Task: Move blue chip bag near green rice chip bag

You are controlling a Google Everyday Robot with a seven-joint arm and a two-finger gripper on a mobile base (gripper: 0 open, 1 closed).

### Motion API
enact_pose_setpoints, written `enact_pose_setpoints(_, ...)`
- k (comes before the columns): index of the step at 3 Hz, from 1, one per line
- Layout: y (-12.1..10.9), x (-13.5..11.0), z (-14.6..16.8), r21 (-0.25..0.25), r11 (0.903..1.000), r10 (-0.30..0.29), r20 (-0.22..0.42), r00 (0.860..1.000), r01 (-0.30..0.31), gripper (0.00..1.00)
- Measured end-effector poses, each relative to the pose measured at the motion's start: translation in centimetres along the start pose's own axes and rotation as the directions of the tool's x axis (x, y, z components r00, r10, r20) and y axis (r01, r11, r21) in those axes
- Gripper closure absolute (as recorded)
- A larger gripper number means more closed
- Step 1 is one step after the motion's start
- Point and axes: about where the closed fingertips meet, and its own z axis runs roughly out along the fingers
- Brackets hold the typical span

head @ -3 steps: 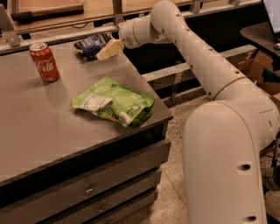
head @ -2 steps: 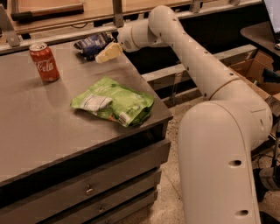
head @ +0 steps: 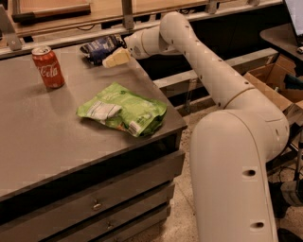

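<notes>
The blue chip bag (head: pixel 97 47) lies at the far edge of the grey table (head: pixel 42 142), dark navy with white lettering. My gripper (head: pixel 110 56) reaches in from the right and is at the bag's right end, touching or just beside it. The green rice chip bag (head: pixel 124 109) lies flat and wrinkled near the table's right front corner, well in front of the blue bag and apart from it.
A red soda can (head: pixel 48 67) stands upright at the far left of the table. A wooden shelf with metal posts (head: pixel 127 14) runs behind the table. My arm (head: pixel 208 66) spans the table's right edge. Cardboard boxes (head: pixel 274 80) sit on the floor at right.
My gripper has dipped slightly lower at the blue bag's right end. The bags and the can have not moved.
</notes>
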Motion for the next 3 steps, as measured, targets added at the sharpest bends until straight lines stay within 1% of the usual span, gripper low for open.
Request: enact_pose_setpoints(3, 0.61, 0.21, 1.00, -0.016, 0.9999, 0.002, -0.003, 1.000, -0.002, 0.87)
